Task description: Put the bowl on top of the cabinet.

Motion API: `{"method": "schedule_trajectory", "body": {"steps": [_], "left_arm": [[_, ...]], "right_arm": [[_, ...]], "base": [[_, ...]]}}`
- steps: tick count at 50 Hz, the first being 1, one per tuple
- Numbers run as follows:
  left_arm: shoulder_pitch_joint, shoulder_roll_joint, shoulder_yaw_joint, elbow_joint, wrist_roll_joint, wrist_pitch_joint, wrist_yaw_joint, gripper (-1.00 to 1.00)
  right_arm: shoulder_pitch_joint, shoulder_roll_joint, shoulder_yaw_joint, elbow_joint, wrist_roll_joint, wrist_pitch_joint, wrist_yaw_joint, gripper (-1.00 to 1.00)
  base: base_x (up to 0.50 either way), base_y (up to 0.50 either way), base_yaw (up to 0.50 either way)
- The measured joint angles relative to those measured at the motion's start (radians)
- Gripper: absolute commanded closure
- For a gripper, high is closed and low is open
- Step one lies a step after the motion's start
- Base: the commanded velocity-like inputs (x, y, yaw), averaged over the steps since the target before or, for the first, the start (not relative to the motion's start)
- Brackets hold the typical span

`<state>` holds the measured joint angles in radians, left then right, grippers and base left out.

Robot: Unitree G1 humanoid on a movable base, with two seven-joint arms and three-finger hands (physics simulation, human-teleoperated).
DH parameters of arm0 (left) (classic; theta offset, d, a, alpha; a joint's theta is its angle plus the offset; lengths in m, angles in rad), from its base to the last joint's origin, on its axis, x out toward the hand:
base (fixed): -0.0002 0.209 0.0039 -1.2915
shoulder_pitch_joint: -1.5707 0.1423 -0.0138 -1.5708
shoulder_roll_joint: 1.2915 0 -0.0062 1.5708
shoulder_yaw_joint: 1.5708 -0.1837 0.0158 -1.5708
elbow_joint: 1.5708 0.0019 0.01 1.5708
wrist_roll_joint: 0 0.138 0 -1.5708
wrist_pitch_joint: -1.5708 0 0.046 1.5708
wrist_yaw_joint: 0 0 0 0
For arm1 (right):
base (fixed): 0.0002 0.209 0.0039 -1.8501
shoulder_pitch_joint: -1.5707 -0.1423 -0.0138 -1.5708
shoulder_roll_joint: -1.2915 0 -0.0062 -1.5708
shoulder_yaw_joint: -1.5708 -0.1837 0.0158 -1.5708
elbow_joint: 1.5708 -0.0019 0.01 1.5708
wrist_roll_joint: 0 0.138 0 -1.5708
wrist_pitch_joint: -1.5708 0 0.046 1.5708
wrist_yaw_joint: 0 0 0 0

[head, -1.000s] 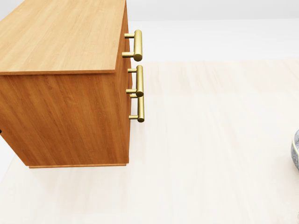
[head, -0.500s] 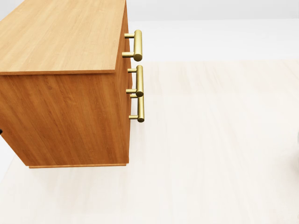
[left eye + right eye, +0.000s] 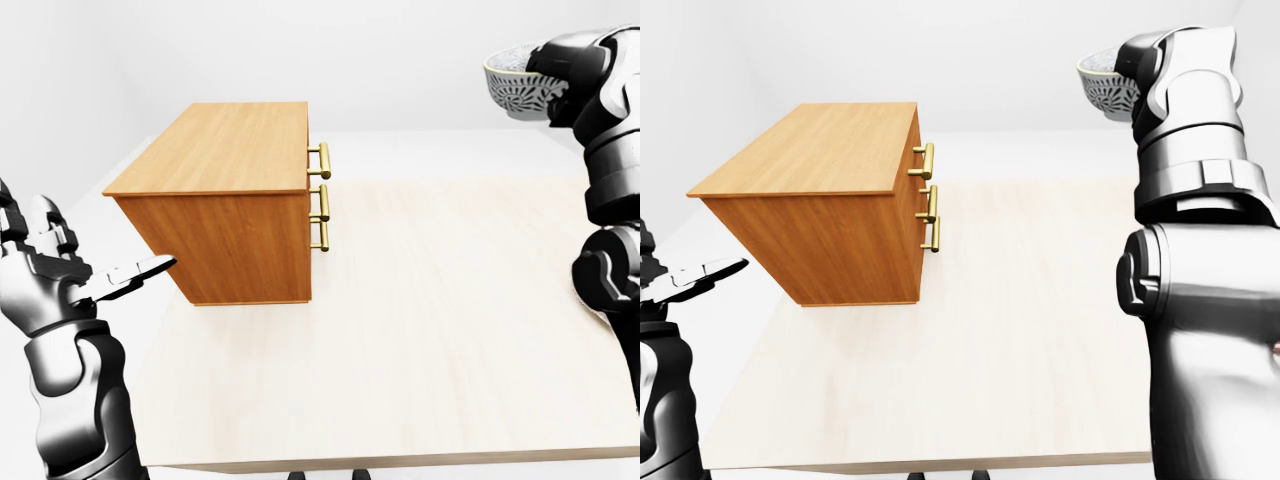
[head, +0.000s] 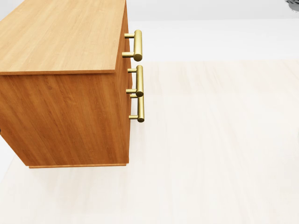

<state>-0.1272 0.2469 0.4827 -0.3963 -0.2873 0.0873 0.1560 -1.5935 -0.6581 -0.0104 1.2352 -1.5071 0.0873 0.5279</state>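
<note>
We've got the bowl (image 3: pixel 510 88) off the table (image 3: pixel 450 330) now, right hand (image 3: pixel 562 70) fingers clamped on it, left hand (image 3: pixel 55 285) open & empty, cabinet (image 3: pixel 225 150) next.

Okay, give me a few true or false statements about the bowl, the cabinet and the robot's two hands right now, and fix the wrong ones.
1. The bowl rests on top of the cabinet. False: the right hand holds it in the air, at the left-eye view's upper right.
2. The cabinet's brass handles are on its side facing the view's right. True.
3. The left hand grips a handle. False: it is open, left of the cabinet, holding nothing.
4. The cabinet stands on the pale table. True.
</note>
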Motion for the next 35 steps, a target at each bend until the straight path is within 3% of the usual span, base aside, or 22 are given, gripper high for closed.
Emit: {"method": "schedule_trajectory", "body": {"steps": [9, 20, 27, 35], "left_arm": [[-0.002, -0.001, -0.001, 0.002, -0.003, 0.0, -0.001, -1.0], [0.0, -0.009, -0.017, 0.013, 0.006, 0.0, -0.002, -1.0], [0.002, -0.013, -0.02, 0.012, 0.006, 0.0, -0.003, -1.0], [0.002, -0.016, -0.024, 0.012, 0.008, 0.0, -0.003, -1.0]], "right_arm": [[-0.157, 0.213, -0.008, 0.058, 0.019, 0.0, -0.047, 1.0], [-0.269, 0.411, -0.003, 0.09, 0.097, 0.0, -0.104, 1.0], [-0.311, 0.509, 0.01, 0.095, 0.148, 0.0, -0.133, 1.0], [-0.339, 0.573, 0.022, 0.096, 0.185, 0.0, -0.16, 1.0]], "base": [[0.0, 0.0, 0.0], [0.0, 0.0, 0.0], [0.0, 0.0, 0.0], [0.0, 0.0, 0.0]]}}
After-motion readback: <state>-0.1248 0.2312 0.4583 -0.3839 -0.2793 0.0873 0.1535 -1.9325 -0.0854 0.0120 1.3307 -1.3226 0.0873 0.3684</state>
